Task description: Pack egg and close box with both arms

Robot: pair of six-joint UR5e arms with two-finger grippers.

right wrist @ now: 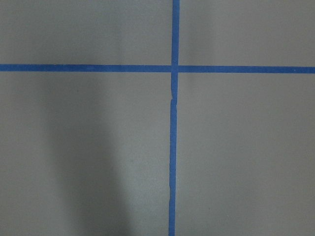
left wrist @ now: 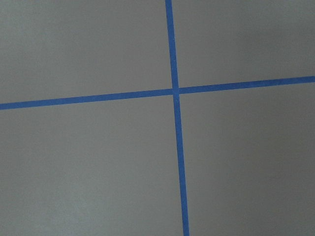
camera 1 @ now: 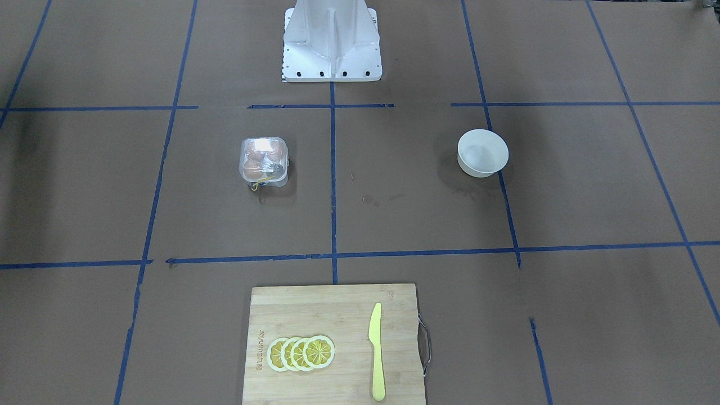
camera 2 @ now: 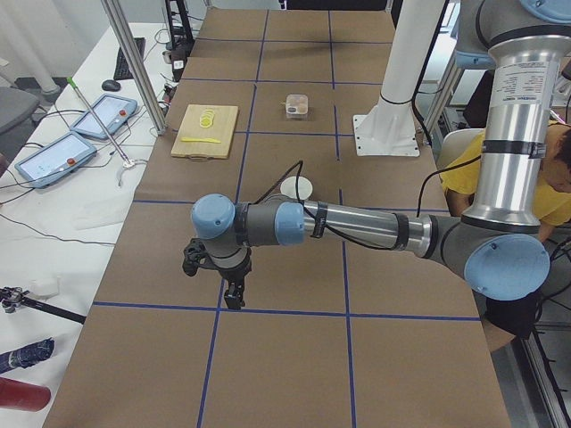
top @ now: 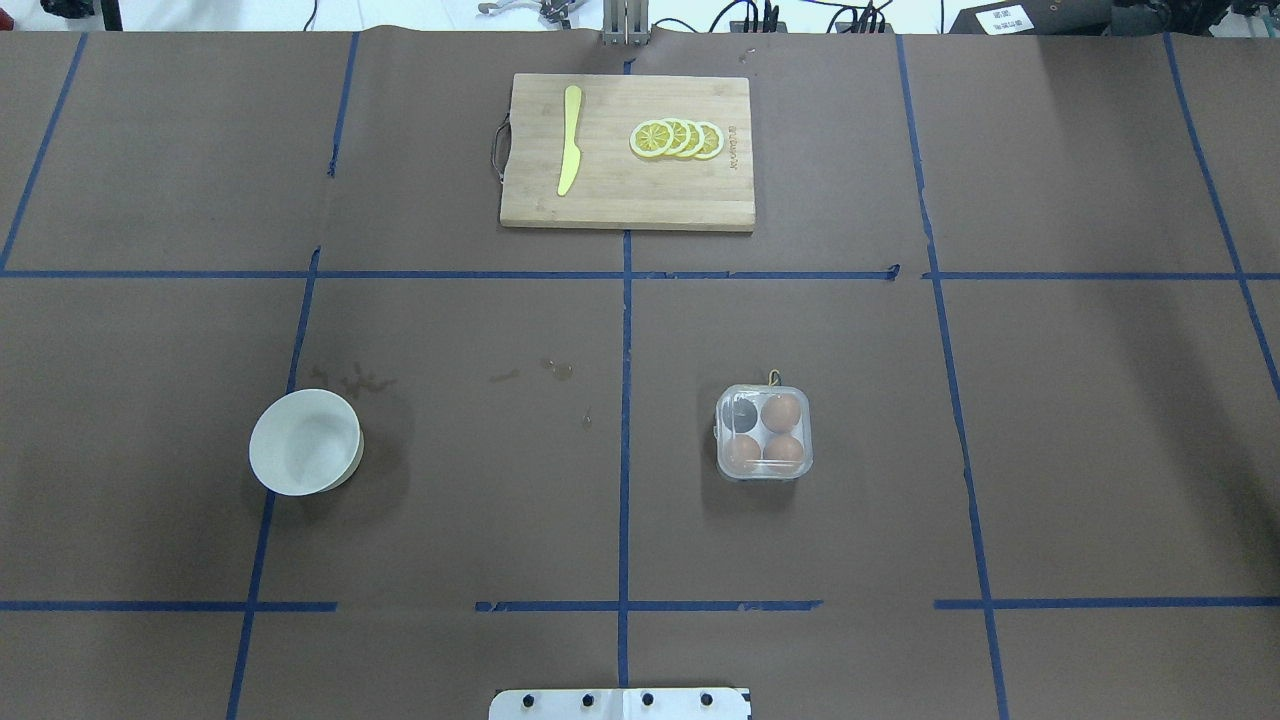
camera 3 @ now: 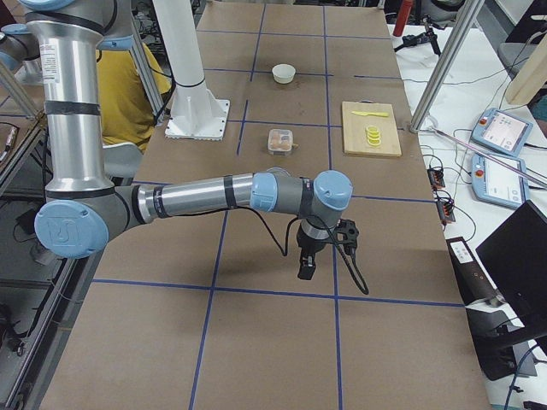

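The clear box [top: 763,432] stands right of the table's centre line, its lid seemingly down. It holds three orange-brown eggs [top: 782,410]; its fourth cup looks dark. It also shows in the front view [camera 1: 264,161]. My left gripper [camera 2: 234,294] shows only in the left side view, hanging high over bare table far from the box. My right gripper [camera 3: 305,266] shows only in the right side view, likewise high and far from the box [camera 3: 280,141]. Both are open. Both wrist views show only brown paper with crossing blue tape.
A white bowl [top: 305,442] stands on the left half. A wooden cutting board [top: 627,200] at the far edge carries a yellow knife [top: 570,140] and lemon slices [top: 678,139]. The white robot base [camera 1: 332,42] stands at the near edge.
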